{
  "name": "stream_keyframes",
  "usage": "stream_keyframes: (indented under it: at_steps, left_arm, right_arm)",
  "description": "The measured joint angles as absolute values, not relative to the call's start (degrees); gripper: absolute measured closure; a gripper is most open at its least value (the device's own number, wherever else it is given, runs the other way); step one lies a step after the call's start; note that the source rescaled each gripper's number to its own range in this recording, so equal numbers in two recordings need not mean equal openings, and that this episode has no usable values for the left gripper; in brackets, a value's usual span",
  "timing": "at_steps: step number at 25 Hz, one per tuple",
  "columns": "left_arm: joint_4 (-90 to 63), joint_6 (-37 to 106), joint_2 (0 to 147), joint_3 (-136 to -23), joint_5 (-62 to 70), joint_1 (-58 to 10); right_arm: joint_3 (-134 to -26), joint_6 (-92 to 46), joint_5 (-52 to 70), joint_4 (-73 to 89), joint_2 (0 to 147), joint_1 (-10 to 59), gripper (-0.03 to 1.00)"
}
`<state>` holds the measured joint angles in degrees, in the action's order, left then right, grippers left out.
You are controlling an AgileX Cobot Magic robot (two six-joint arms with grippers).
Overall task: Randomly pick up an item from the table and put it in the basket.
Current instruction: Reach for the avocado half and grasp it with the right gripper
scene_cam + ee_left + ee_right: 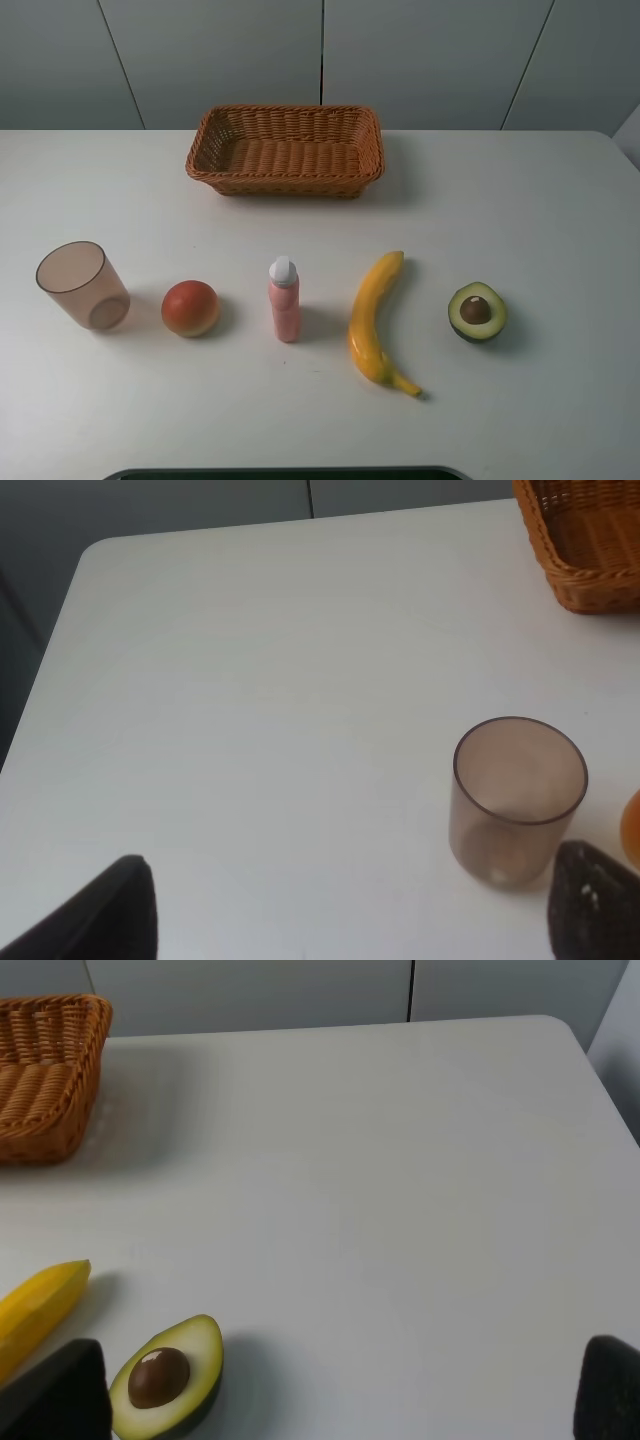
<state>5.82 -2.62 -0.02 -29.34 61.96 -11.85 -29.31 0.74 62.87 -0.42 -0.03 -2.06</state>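
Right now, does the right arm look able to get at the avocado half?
Probably yes. The avocado half lies uncovered on the table, close to the open right gripper. The banana lies beside it but apart, so nothing seems to block the way.

One halved avocado point(477, 312) is counted on the single white table point(540, 220). One yellow banana point(372, 315), one round red-orange fruit point(190, 308), one pink bottle point(284, 300) with a white cap and one translucent brownish cup point(83, 285) are counted beside it. One woven wicker basket point(285, 185) is counted too. Every kind is represented once only.
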Motion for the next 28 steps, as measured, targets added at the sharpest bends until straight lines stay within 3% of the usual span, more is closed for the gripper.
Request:
stream_keyframes:
  at_steps: [28]
  left_arm:
    - [5.82,-2.62,-0.02,-29.34,61.96,-11.85]
  right_arm:
    - [-29.31,0.74,62.87,-0.42,-0.03,-2.06,-0.03]
